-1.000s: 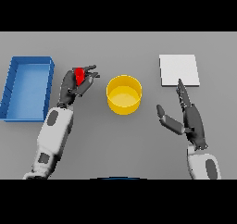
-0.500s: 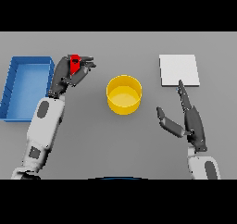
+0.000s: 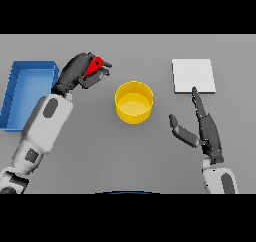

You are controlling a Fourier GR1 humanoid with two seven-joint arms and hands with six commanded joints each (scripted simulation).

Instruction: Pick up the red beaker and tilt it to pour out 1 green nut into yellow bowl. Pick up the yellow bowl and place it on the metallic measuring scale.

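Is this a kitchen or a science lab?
Probably a lab bench: a hand holds a red beaker near a yellow bowl, and a flat scale sits on the grey table.

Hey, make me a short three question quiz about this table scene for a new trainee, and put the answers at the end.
1. True or false: the left hand has its fingers curled round the red beaker.
2. Which thing lies nearest the right hand? A) blue tray B) metallic measuring scale C) red beaker
3. Fill in: the yellow bowl stands on the grey ____, not on the scale.

Key: 1 true. 2 B; the straight fingers point up toward the scale's near edge. 3 table.
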